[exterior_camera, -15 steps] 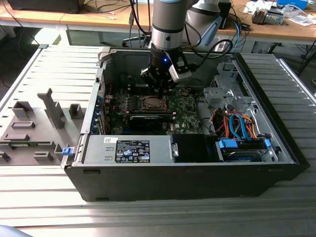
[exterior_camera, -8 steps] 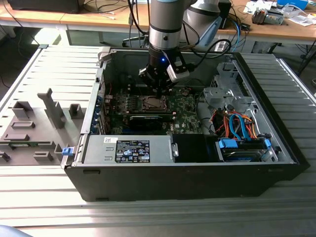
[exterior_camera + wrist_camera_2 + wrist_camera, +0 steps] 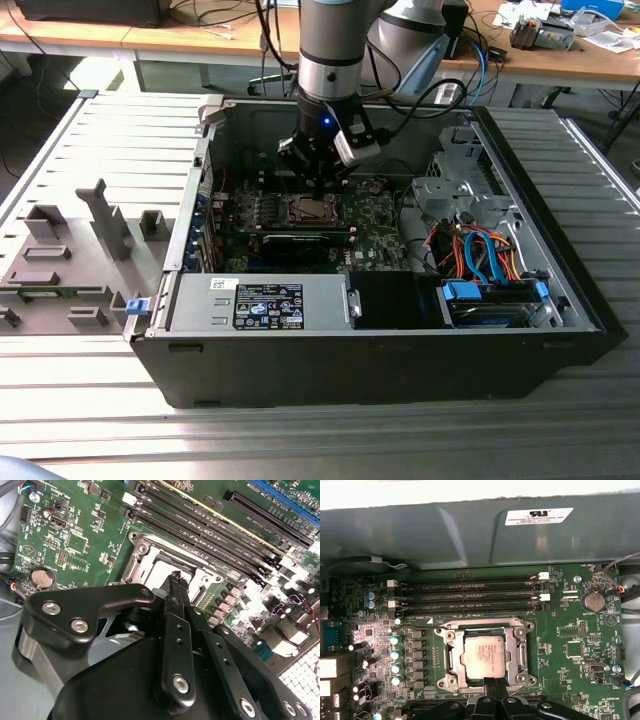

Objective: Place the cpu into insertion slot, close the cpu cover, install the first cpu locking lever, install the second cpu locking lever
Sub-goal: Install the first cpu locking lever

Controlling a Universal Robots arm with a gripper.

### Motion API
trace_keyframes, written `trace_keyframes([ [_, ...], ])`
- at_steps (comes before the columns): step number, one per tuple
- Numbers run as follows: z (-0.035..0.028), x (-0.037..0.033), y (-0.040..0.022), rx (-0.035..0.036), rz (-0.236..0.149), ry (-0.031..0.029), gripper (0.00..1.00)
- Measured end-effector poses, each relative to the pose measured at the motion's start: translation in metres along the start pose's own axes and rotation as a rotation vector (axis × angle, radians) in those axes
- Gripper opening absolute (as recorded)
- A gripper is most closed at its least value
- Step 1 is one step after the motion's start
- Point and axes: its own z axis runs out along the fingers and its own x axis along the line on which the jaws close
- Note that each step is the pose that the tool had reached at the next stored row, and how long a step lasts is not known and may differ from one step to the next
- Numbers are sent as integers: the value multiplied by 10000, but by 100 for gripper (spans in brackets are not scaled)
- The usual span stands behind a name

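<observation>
The cpu [image 3: 485, 654] sits seated in the insertion slot [image 3: 520, 652], its silver-grey top showing through the window of the cpu cover [image 3: 451, 652], which lies flat over it. The end effector [image 3: 490, 681] is at the socket's edge with its fingers pressed together, holding nothing that can be seen. In the second wrist view the end effector [image 3: 175, 575] and its black linkage block most of the socket, so the levers along the frame are hard to make out there. The memory slots [image 3: 470, 596] run close along one side of the socket, and a row of capacitors [image 3: 395, 655] stands just beside another. In the exterior view the end effector [image 3: 322, 188] reaches down into the open computer case [image 3: 380, 370], whose walls ring the green circuit board [image 3: 375, 215]; a black graphics card [image 3: 300, 240] lies just near of the socket. The case rests on a slatted bench [image 3: 300, 440].
</observation>
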Motion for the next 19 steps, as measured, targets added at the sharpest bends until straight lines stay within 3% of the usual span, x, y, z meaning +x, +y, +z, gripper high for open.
trace_keyframes([
  [19, -17, 102, -5, -18, 0, -43, 11],
])
